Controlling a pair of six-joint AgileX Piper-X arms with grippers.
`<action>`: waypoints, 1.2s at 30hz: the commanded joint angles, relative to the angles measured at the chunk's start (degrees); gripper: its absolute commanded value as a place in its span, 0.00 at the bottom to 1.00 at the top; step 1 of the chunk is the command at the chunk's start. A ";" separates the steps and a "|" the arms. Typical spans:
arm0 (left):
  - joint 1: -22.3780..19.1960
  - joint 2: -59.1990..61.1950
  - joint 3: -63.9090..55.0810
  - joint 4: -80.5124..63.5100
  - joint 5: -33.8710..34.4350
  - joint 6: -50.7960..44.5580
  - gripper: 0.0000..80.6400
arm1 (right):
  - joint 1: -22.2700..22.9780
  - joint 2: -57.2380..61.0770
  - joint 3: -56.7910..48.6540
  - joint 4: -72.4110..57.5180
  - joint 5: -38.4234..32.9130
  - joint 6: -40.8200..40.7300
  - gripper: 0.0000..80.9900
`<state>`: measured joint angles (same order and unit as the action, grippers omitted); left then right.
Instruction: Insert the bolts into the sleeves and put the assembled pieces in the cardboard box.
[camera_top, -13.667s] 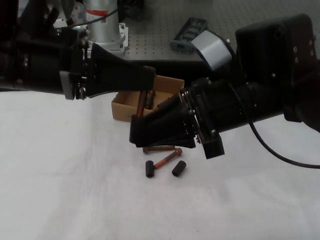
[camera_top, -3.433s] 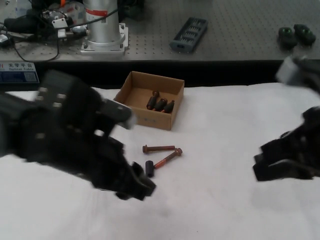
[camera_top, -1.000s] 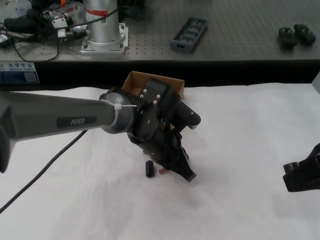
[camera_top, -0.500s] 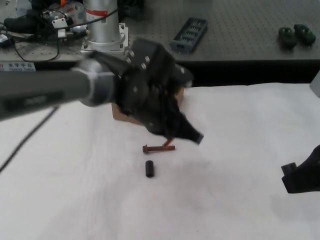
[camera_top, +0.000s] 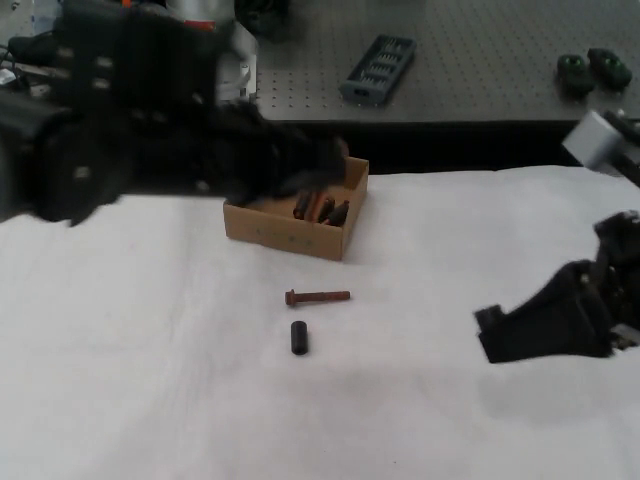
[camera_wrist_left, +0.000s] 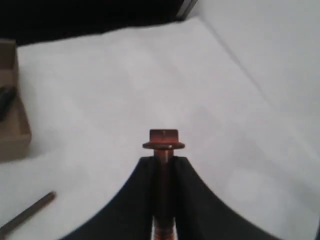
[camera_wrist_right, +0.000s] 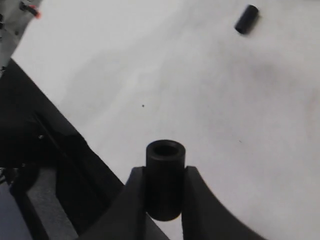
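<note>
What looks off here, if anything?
Nothing stands out. Left tool grips a bolt, right tool a sleeve; a spare bolt and spare sleeve lie apart on the white cloth, assembled pieces inside the cardboard box.

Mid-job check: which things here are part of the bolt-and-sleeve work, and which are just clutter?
Job: held bolt, held sleeve, loose bolt, loose sleeve, cardboard box, assembled pieces inside it.
Lying about: ribbed block, two knobs, on the bench behind.
</note>
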<state>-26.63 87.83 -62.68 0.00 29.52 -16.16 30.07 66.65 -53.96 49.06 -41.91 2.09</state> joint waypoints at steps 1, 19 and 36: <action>2.79 -6.22 4.61 -12.74 11.18 -9.39 0.01 | -0.02 0.20 -0.18 -2.03 -1.84 -0.57 0.04; 4.13 -17.28 9.15 -19.88 23.70 -16.50 0.01 | 9.15 7.07 -0.18 -35.86 -8.03 16.54 0.04; 4.13 -18.03 9.15 -19.88 25.15 -15.55 0.01 | 9.42 7.31 -0.18 -46.82 -8.77 25.76 0.04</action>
<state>-22.47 70.43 -53.33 -18.59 53.99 -31.46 39.22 73.73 -53.76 4.02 -49.06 27.23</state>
